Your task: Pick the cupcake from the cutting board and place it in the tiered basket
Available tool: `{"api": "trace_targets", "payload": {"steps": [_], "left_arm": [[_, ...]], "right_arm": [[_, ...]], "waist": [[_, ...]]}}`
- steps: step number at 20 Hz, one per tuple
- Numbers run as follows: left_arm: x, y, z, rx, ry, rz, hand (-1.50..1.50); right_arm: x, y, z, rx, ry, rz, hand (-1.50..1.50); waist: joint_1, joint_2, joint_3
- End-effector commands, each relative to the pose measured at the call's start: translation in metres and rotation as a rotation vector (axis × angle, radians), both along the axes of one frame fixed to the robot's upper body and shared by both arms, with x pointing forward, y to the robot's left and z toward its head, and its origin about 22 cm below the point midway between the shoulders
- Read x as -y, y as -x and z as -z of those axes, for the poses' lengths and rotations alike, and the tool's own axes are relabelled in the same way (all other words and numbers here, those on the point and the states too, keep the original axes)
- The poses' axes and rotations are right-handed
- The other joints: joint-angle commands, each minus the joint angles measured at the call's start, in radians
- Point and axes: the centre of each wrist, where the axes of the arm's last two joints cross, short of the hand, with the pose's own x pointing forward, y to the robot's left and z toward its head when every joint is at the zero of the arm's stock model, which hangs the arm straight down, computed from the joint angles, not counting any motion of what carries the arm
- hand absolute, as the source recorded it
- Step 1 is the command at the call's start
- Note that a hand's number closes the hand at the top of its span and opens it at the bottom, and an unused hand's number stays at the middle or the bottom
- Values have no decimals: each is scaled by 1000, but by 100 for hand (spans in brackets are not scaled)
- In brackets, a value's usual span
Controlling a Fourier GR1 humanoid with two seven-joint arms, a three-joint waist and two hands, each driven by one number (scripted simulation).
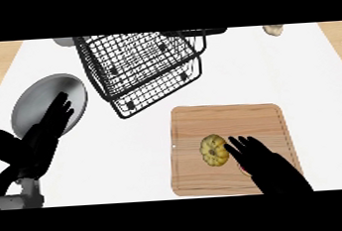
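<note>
Right hand (269,163), entering from the near right, lies over the near-right part of the cutting board (196,126) with fingers extended and spread wide, holding nothing. Fingertips (234,144) sit just beside the right edge of a yellow-green gourd; whether they touch it cannot be determined. A small reddish patch of the cupcake shows under the hand.

The gourd rests near the middle of the board, yellowish top showing, not lifted and not enclosed.

Tiered basket (138,65), black wire, stands far and to the left of the board, its near corner close to the board's far-left edge. A grey plate (45,98) lies left of the basket. Left hand (32,141) rests open at the near left, fingers up, partly over the plate's near edge. A small pale item (273,29) sits at the far right, well apart.

Assessment: the step in hand is the grasp, not yet made. Recommended practice: keep the hand right of the gourd so thumb and fingers stand on opposite sides of the cupcake, then close round its lower body rather than the soft top. Lift straight up before travelling far-left, high enough to pass the basket's wire rim.
</note>
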Motion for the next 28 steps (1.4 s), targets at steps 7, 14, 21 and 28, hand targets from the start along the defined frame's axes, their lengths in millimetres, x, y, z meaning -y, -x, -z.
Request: {"api": "trace_targets", "payload": {"steps": [7, 14, 21, 28], "left_arm": [[3, 4, -2, 7, 0, -12, 0], [2, -3, 16, 14, -7, -1, 0], [-15, -7, 5, 14, -5, -11, 0], [-14, 7, 10, -14, -4, -50, 0]], "right_arm": [[28, -36, 8, 103, 19, 27, -150], [24, -30, 39, -58, 94, -1, 150], [-3, -25, 53, 9, 184, -113, 150], [0, -11, 69, -44, 197, 417, 150]], "waist": [[-1, 0, 0], [-1, 1, 0], [-2, 0, 0], [-38, -9, -2]]}}
